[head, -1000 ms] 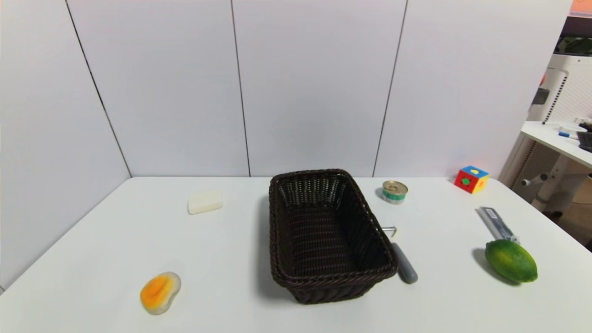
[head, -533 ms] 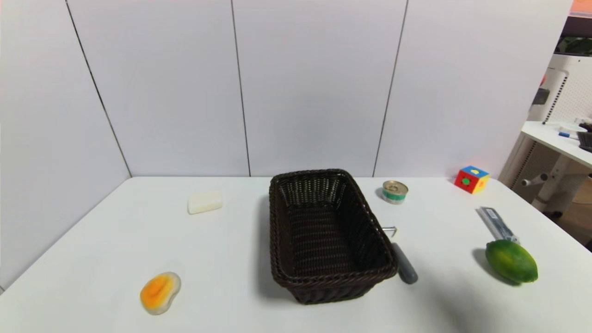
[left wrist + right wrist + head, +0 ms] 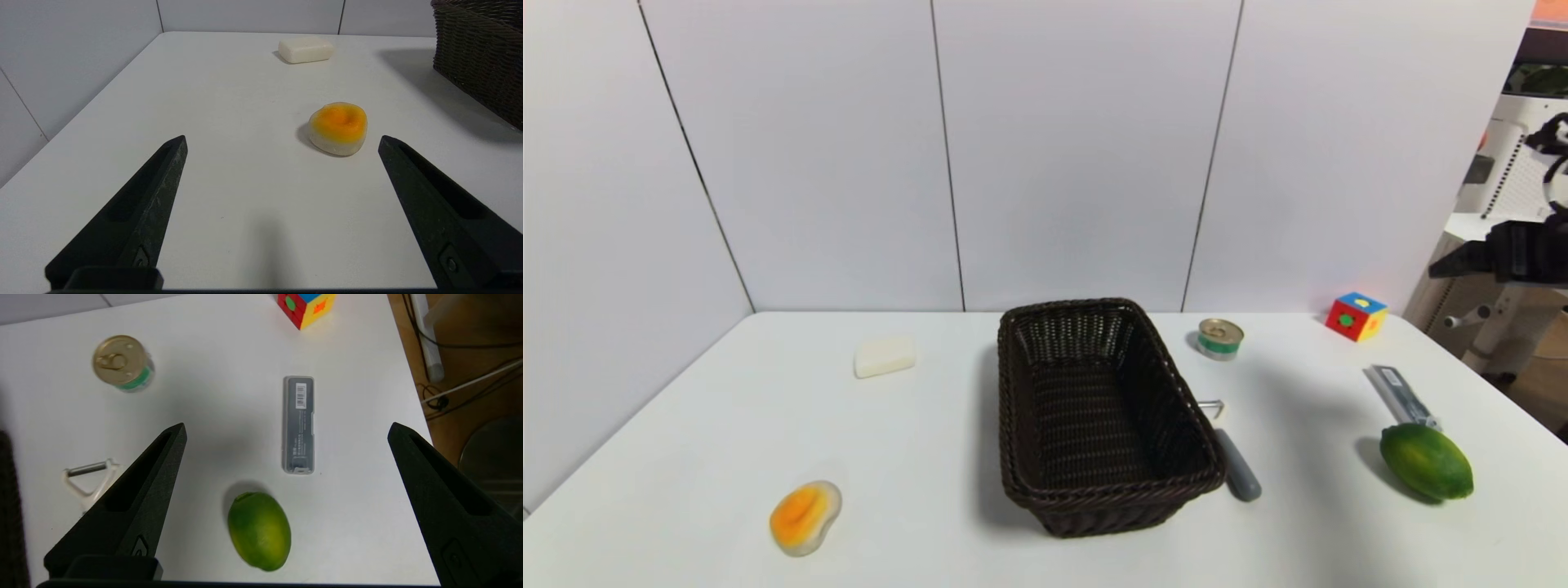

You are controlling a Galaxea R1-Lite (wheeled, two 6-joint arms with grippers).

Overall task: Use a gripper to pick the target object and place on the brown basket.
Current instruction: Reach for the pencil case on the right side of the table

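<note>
Grey translucent case (image 3: 298, 424), long and flat with a small white barcode label near one end, is what we see lying on the white tabletop (image 3: 947, 457) toward its right edge. In the head view the case (image 3: 1400, 395) sits well apart from the brown wicker basket (image 3: 1016, 457), which stands at the middle of the tabletop. A green lime (image 3: 1426, 461) lies just beside the near end of the case; from the right wrist view we make out a small gap between the lime (image 3: 259, 531) and the case.

Our right tool (image 3: 286, 435) hangs high above this part of the tabletop, its two black fingers spread wide and holding nothing; the case and the lime show between them. In the head view we see the right tool (image 3: 1494, 255) at the right edge, raised over the tabletop's far right corner.

Beyond the case stands a coloured cube (image 3: 1355, 317), and a small tin can (image 3: 1219, 338) sits near the basket's far right corner. A peeler with a grey handle (image 3: 1232, 461) lies right against the basket's right side.

Our left tool (image 3: 282, 141) is low over the left part of the tabletop, fingers wide apart and empty. Ahead of it lie an orange-topped rounded object (image 3: 338, 128) and, farther off, a white soap bar (image 3: 305, 50).
</note>
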